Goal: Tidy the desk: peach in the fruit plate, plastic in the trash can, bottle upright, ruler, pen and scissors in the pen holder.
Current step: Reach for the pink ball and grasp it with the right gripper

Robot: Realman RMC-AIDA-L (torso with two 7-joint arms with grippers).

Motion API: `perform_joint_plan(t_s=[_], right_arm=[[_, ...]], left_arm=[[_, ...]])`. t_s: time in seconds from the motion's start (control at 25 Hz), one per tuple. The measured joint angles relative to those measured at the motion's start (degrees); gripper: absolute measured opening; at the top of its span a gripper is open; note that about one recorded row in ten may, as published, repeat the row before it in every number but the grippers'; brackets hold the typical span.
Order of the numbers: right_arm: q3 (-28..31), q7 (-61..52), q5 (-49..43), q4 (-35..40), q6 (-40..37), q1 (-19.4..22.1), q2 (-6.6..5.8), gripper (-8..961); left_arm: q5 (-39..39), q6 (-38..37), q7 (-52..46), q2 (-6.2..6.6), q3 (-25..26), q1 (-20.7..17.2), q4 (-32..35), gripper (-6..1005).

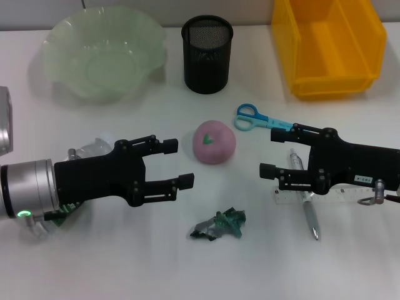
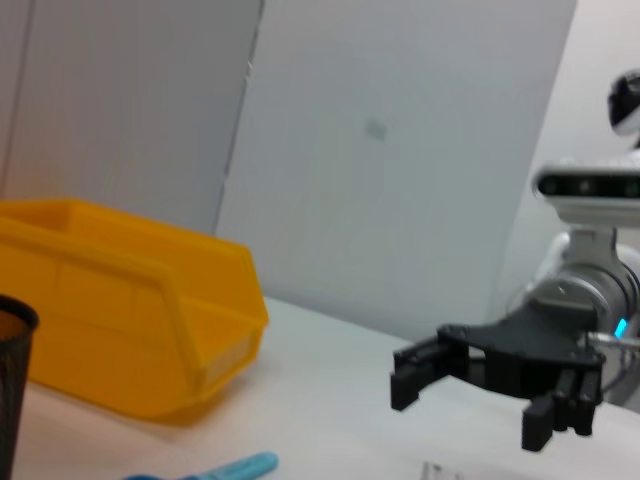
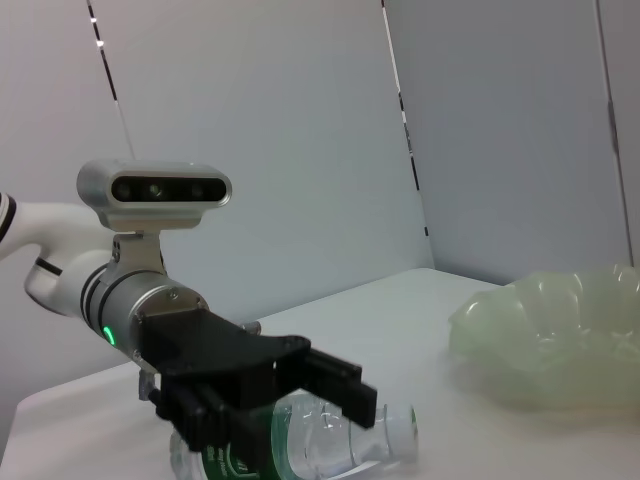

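The pink peach [image 1: 214,142] rests mid-desk [image 1: 112,269]. My left gripper [image 1: 179,163] hovers open just left of it, above the bottle [image 1: 87,150], which lies on its side [image 3: 335,440]. The right gripper [image 1: 270,152] is open to the peach's right, over the transparent ruler [image 1: 312,195] and the pen [image 1: 306,209]. Blue-handled scissors [image 1: 257,119] lie just beyond it. The crumpled plastic [image 1: 219,225] lies in front of the peach. At the back stand the green fruit plate [image 1: 103,53], the black mesh pen holder [image 1: 207,53] and the yellow trash can [image 1: 328,47].
In the left wrist view the trash can [image 2: 130,320] sits behind the scissors [image 2: 235,468]. The right wrist view has the fruit plate [image 3: 560,340] beyond the bottle. Bare desk runs along the near edge.
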State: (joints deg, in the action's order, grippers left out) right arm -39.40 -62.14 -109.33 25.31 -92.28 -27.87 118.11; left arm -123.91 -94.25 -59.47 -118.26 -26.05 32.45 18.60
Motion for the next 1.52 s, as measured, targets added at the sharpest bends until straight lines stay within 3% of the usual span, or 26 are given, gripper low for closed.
perform_joint_plan(t_s=[0.32, 0.56, 0.84, 1.08, 1.32, 1.36, 1.4, 1.52], right_arm=[[-0.07, -2.7, 0.0, 0.4, 0.07, -0.94, -0.27, 814], [-0.06, -13.51, 0.13, 3.52, -2.15, -3.67, -2.62, 815], [-1.8, -22.06, -1.14, 7.97, -3.27, -8.01, -4.25, 815], [-7.08, -26.61, -2.96, 8.08, -1.26, -12.63, -5.55, 815], [-8.38, -28.82, -10.16, 7.99, 4.69, -17.31, -4.37, 814], [-8.87, -29.24, -12.16, 7.7, 7.18, -18.56, -3.41, 814], [-8.87, -29.24, -12.16, 7.7, 7.18, -18.56, -3.41, 814], [-11.51, -29.53, -13.51, 7.61, 10.88, -19.52, -1.9, 814]], left_arm=[[0.34, 0.09, -0.41, -0.12, -0.43, 0.22, 0.55, 796], [0.41, 0.28, -0.38, -0.22, -0.29, 0.34, 0.47, 795], [0.45, 0.22, -0.31, -0.15, -0.44, -0.11, 0.54, 794], [0.29, 0.17, -0.3, -0.04, -0.49, -0.57, 0.6, 793], [0.19, 0.02, -0.21, 0.06, -0.5, -0.79, 0.6, 792], [0.18, -0.02, -0.19, 0.06, -0.5, -0.83, 0.61, 792], [0.18, -0.02, -0.19, 0.06, -0.5, -0.83, 0.61, 792], [0.13, -0.03, -0.11, 0.06, -0.5, -0.94, 0.66, 792]])
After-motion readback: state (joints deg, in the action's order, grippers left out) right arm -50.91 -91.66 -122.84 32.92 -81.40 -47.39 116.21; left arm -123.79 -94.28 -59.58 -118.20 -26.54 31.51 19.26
